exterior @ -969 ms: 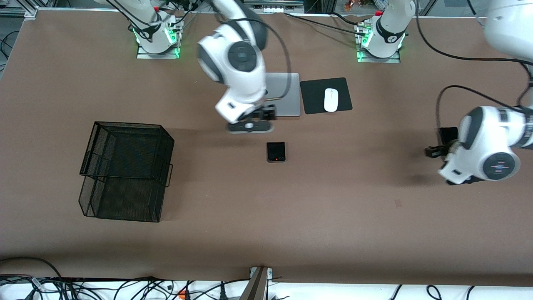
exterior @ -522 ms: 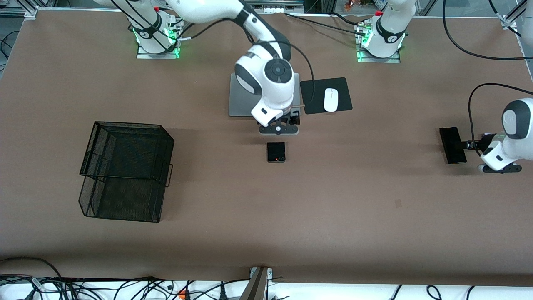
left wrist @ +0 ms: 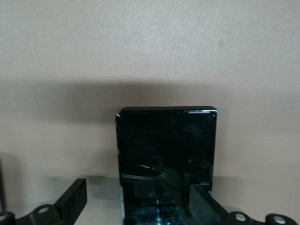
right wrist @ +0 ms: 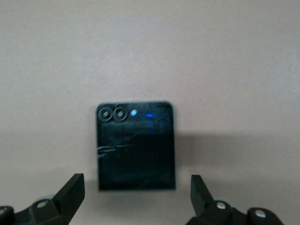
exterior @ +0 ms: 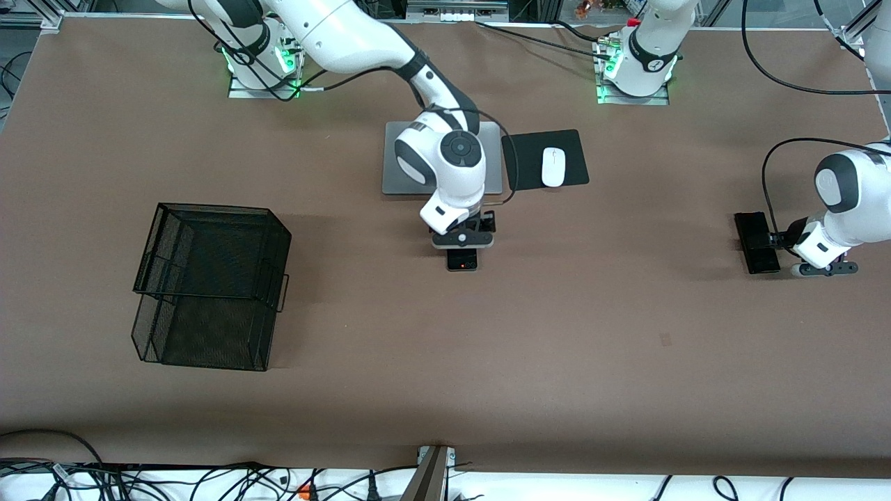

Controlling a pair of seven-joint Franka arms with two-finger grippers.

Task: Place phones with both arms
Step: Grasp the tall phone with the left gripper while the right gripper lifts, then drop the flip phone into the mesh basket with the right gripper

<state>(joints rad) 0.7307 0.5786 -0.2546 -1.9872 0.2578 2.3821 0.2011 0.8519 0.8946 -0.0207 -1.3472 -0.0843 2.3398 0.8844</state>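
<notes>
This is a robotics lab. Two white jointed arms (exterior: 362,42) are bolted to metal base plates (exterior: 264,87) lit green along one edge of a big brown-covered desk (exterior: 445,362). Loose black cables (exterior: 209,480) pile up along the desk's near edge, with aluminium framing (exterior: 431,473) there too. A silver laptop (exterior: 404,160), a mouse on its black pad (exterior: 553,167) and a black wire-mesh basket (exterior: 209,285) sit out like staged props.

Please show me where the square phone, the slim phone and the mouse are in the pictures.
Square phone (right wrist: 135,147): right wrist view, middle of its dark face.
Slim phone (exterior: 755,243): front view, middle of its visible top face.
Mouse (exterior: 553,167): front view, middle of its white shell.
</notes>
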